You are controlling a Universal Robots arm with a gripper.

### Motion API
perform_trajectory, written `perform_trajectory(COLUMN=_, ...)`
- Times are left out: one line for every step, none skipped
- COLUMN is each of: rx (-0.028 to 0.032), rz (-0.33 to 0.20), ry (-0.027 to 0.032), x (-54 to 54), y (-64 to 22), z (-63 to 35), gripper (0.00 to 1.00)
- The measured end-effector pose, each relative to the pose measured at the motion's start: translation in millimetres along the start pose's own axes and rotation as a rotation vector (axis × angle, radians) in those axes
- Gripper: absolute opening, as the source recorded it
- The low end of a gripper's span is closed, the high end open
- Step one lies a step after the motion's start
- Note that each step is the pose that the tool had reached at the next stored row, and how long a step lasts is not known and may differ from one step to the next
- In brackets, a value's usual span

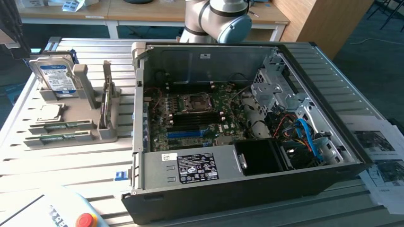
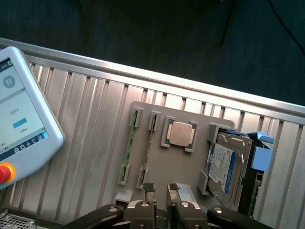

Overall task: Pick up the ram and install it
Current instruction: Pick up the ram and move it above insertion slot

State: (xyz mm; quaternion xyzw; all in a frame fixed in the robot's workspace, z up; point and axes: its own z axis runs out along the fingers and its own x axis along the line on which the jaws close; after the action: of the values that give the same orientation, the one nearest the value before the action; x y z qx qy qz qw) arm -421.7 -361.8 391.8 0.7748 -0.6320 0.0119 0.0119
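Silver arm (image 1: 200, 16) with rounded grey joint cap (image 1: 232, 26); black pincer (image 2: 161, 188), silver screws (image 2: 113, 209).

Hard drive (image 2: 224, 164) and processor (image 2: 180, 133) sit in a grey holder (image 2: 164, 164).

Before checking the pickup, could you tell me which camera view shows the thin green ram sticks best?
The wrist view: both thin green ram sticks lie full-length, edge-up in the grey holder. The exterior view shows them obliquely, partly sunk in its slots.

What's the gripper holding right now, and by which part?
Nothing. The gripper hangs over the grey tray with its jaws a little apart and empty; both ram sticks lie in the tray's slots.
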Motion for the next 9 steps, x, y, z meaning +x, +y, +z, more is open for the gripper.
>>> perform_trajectory(rx=0.0001, rz=-0.005, ry=0.0, x=0.0, y=0.0, z=0.0, gripper=0.24)
perform_trajectory(rx=0.0002, rz=-0.006, ry=0.0, x=0.0, y=0.0, z=0.0, gripper=0.24)
perform_trajectory(rx=0.0002, rz=-0.007, ry=0.0, x=0.0, y=0.0, z=0.0, gripper=0.24)
perform_trajectory(rx=0.0009, rz=-0.024, ry=0.0001, x=0.0, y=0.0, z=0.0, gripper=0.24)
perform_trajectory(rx=0.0014, rz=-0.042, ry=0.0001, x=0.0, y=0.0, z=0.0, gripper=0.24)
perform_trajectory(rx=0.0014, rz=-0.042, ry=0.0002, x=0.0, y=0.0, z=0.0, gripper=0.24)
perform_trajectory(rx=0.0015, rz=-0.043, ry=0.0001, x=0.0, y=0.0, z=0.0, gripper=0.24)
perform_trajectory(rx=0.0014, rz=-0.043, ry=0.0001, x=0.0, y=0.0, z=0.0, gripper=0.24)
perform_trajectory(rx=0.0014, rz=-0.044, ry=0.0001, x=0.0, y=0.0, z=0.0, gripper=0.24)
